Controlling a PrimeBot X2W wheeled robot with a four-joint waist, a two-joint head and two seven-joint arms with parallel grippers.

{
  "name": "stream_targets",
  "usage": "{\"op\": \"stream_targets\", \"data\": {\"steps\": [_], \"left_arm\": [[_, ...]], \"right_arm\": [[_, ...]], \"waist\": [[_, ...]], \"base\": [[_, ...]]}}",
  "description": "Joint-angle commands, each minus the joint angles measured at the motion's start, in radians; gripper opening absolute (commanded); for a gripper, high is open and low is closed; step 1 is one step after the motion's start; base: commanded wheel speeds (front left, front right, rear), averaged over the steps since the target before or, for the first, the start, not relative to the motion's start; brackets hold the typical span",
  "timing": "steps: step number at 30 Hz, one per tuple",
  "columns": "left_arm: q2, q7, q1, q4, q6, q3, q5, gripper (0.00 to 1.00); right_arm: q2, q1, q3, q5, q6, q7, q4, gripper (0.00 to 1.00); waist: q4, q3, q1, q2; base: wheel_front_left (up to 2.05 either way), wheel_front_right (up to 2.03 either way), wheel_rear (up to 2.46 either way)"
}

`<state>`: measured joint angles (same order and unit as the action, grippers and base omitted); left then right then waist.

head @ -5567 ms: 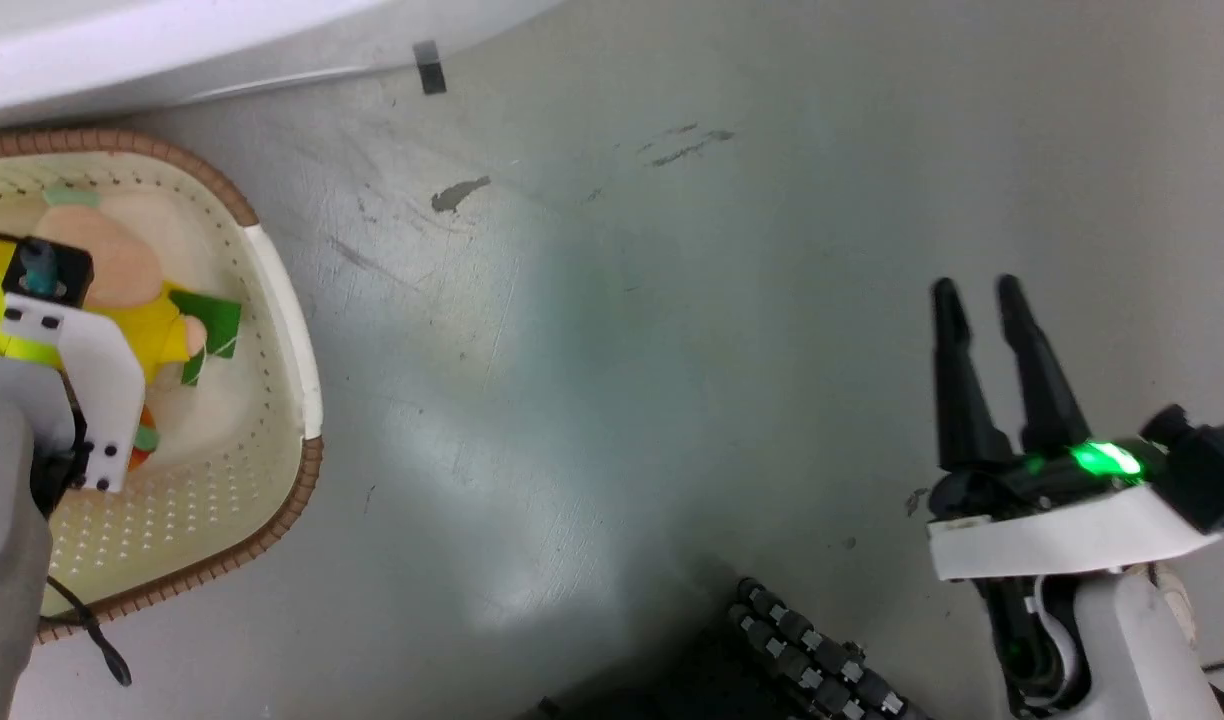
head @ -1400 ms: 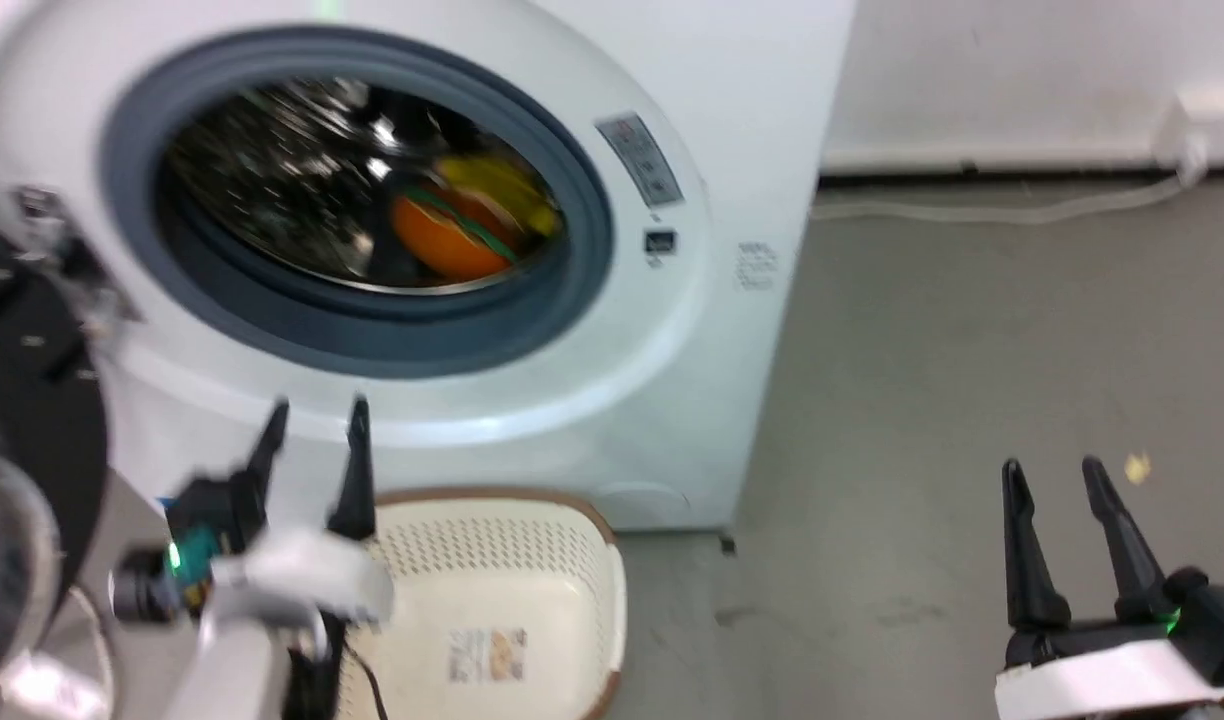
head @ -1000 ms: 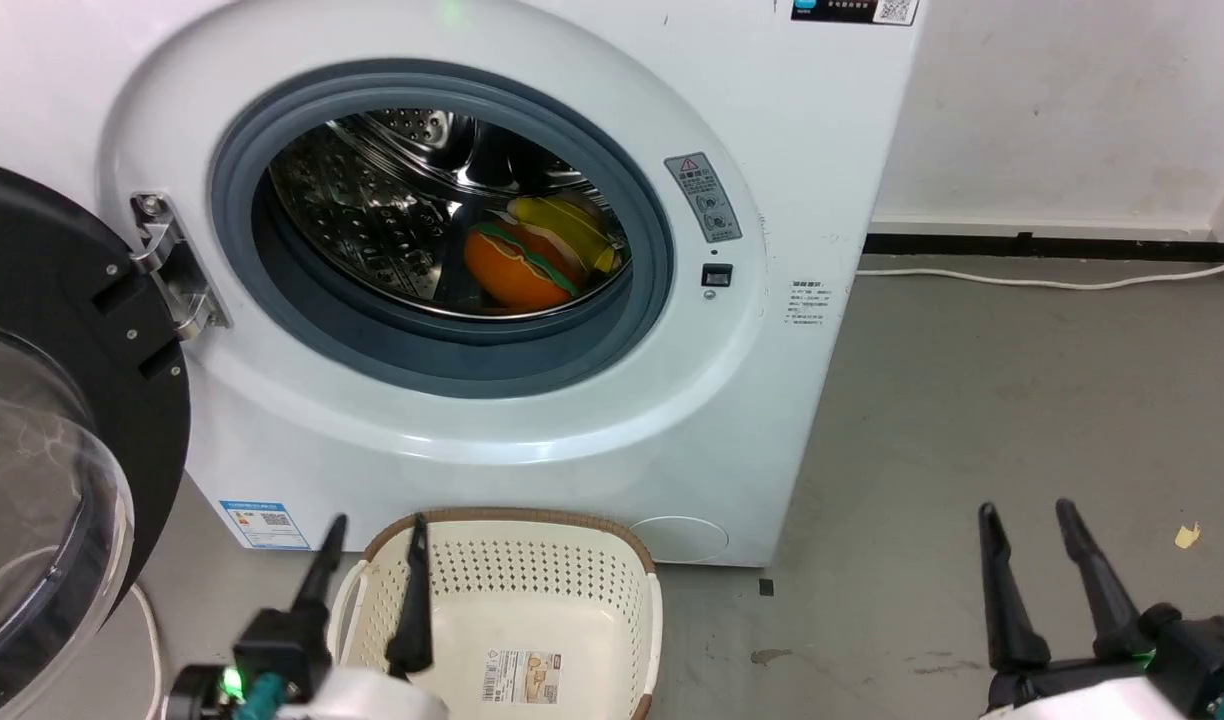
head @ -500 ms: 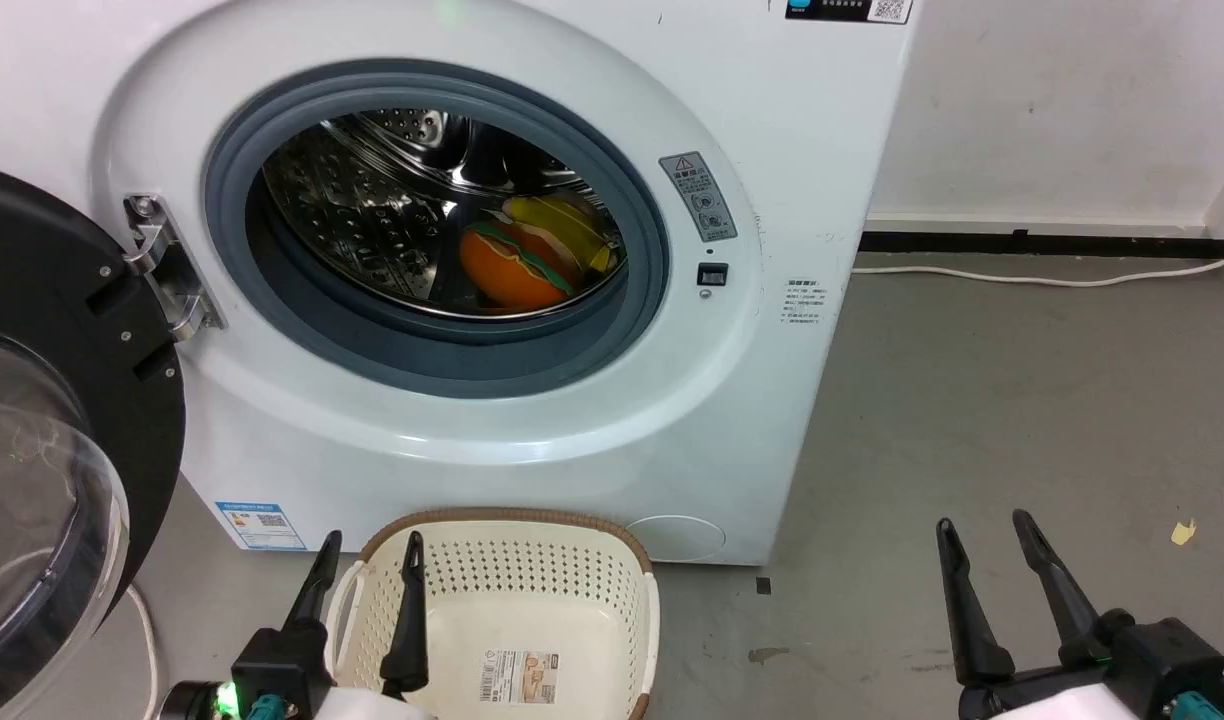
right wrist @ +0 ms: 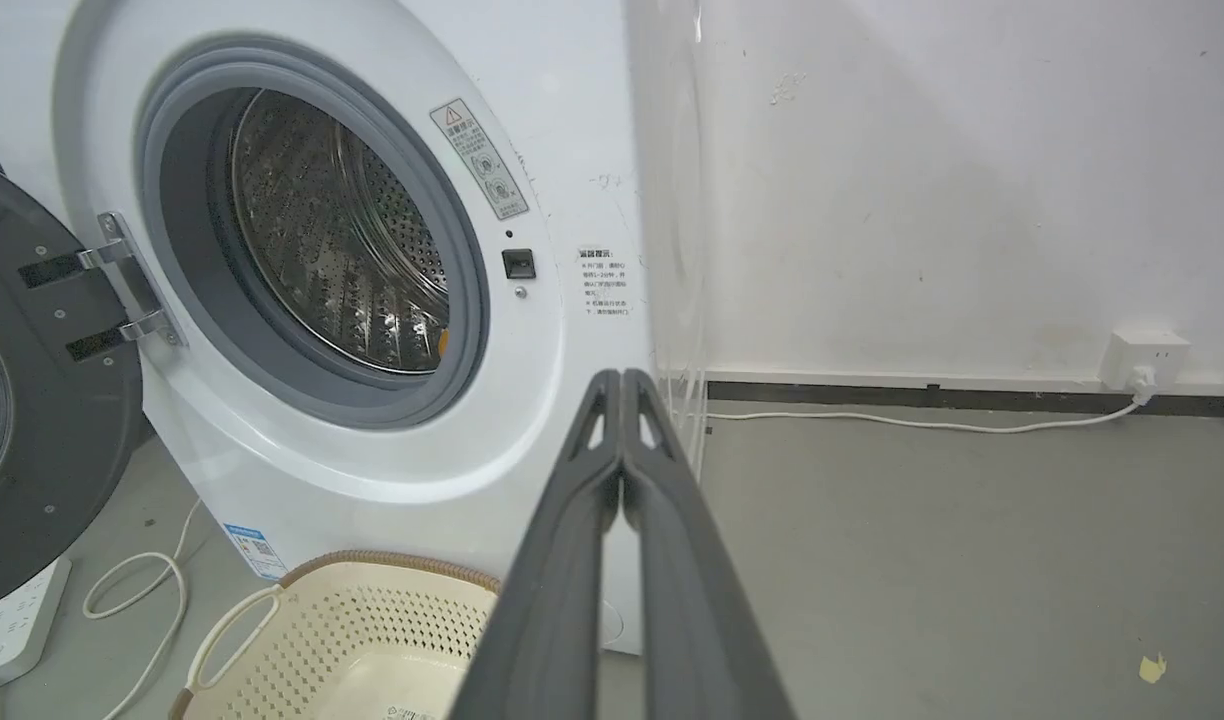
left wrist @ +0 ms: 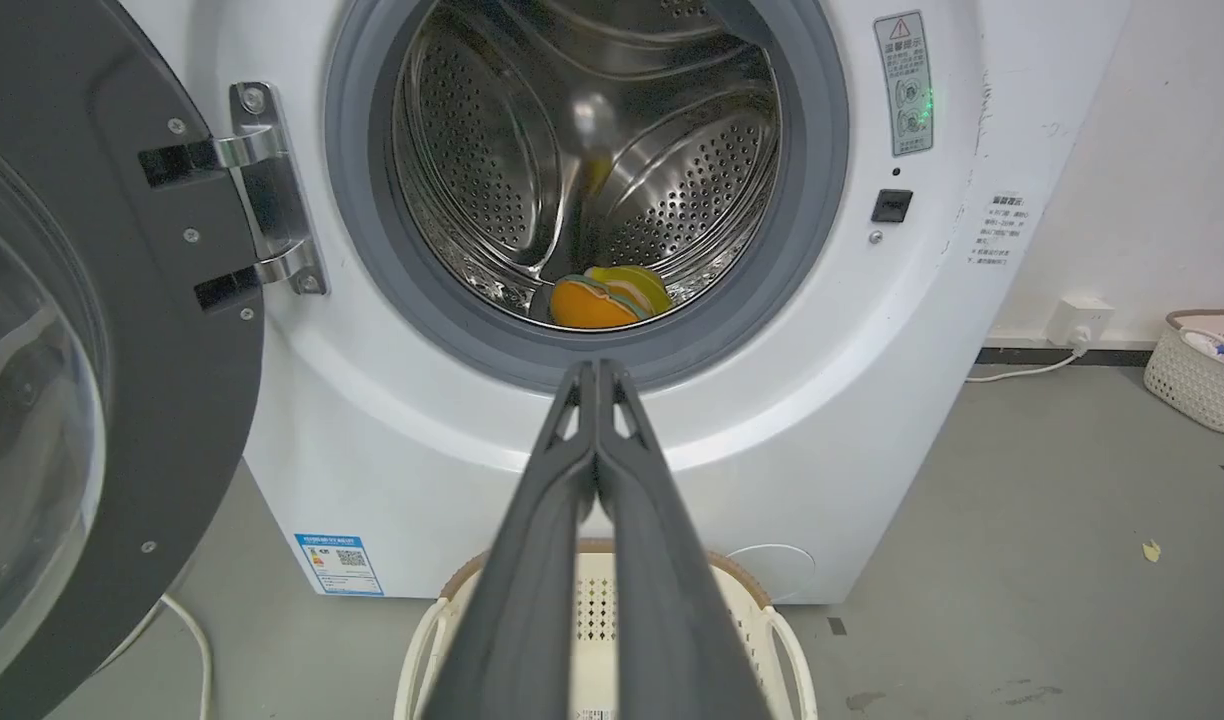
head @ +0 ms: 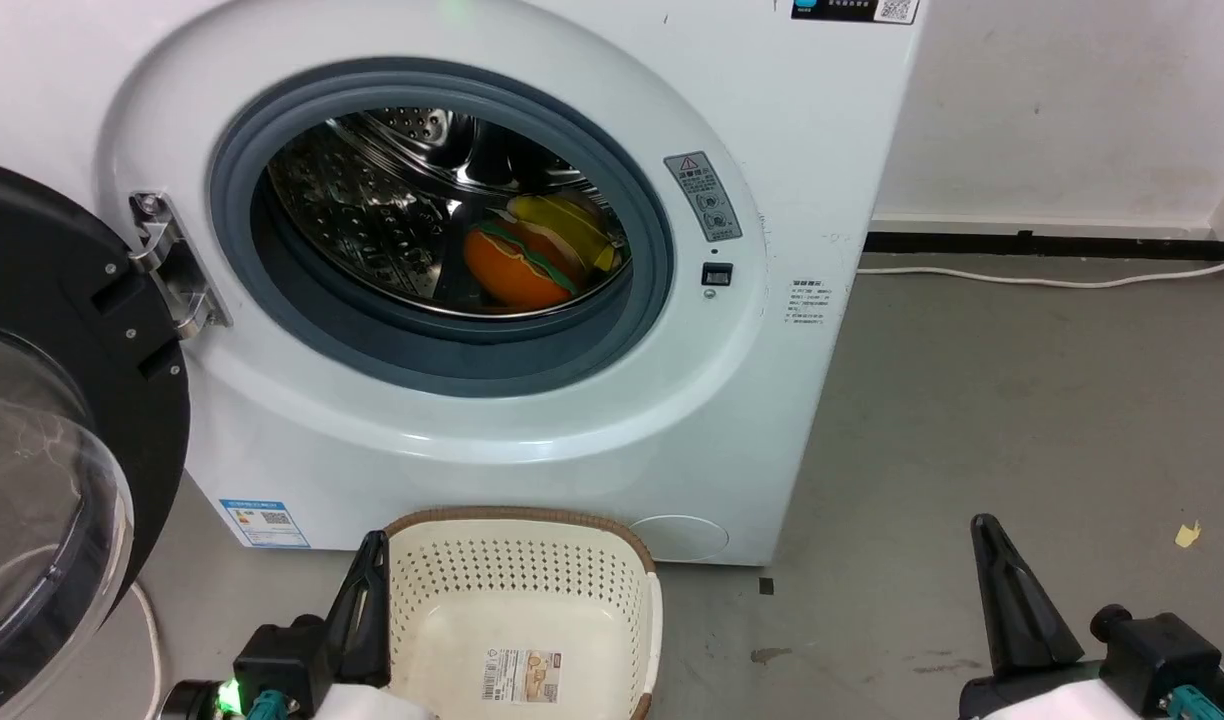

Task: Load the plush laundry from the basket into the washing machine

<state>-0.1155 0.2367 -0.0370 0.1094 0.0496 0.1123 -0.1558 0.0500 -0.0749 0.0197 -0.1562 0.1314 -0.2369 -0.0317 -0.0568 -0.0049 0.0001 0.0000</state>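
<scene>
A black skirting strip [head: 1032,243] runs along the foot of a white wall [right wrist: 922,180], which rises above it with faint scuffs and stains. Below the skirting spreads a smooth grey floor [head: 972,420], evenly lit and marked with dull smears. A white cable [head: 1022,282] lies on the floor just in front of the skirting and leads to a white socket [right wrist: 1144,358] mounted just above it. Farther along the skirting a pale woven hamper [left wrist: 1202,370] stands on the floor. Well out from the skirting lies a small yellow scrap [head: 1186,536].

Your orange bun [head: 510,278] and yellow doll [head: 569,224] lie touching inside the open washing machine [head: 792,120]; basket [head: 517,585] upright just before it.
</scene>
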Motion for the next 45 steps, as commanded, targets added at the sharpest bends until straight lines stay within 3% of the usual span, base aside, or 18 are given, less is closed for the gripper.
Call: {"op": "stream_targets", "data": {"steps": [1,45], "left_arm": [[0.001,-0.004,0.003,-0.006,-0.004,-0.005,0.010,0.00],[0.026,-0.094,0.016,-0.046,-0.022,-0.046,0.067,0.00]], "right_arm": [[0.000,0.006,-0.001,0.009,0.000,0.004,0.002,0.00],[0.000,0.032,-0.008,0.066,0.000,0.094,0.014,0.00]], "waist": [[0.000,0.000,0.0000,0.0000],[0.022,0.002,0.0000,0.0000]], "base": [[0.00,0.00,0.00],[0.00,0.00,0.00]]}}
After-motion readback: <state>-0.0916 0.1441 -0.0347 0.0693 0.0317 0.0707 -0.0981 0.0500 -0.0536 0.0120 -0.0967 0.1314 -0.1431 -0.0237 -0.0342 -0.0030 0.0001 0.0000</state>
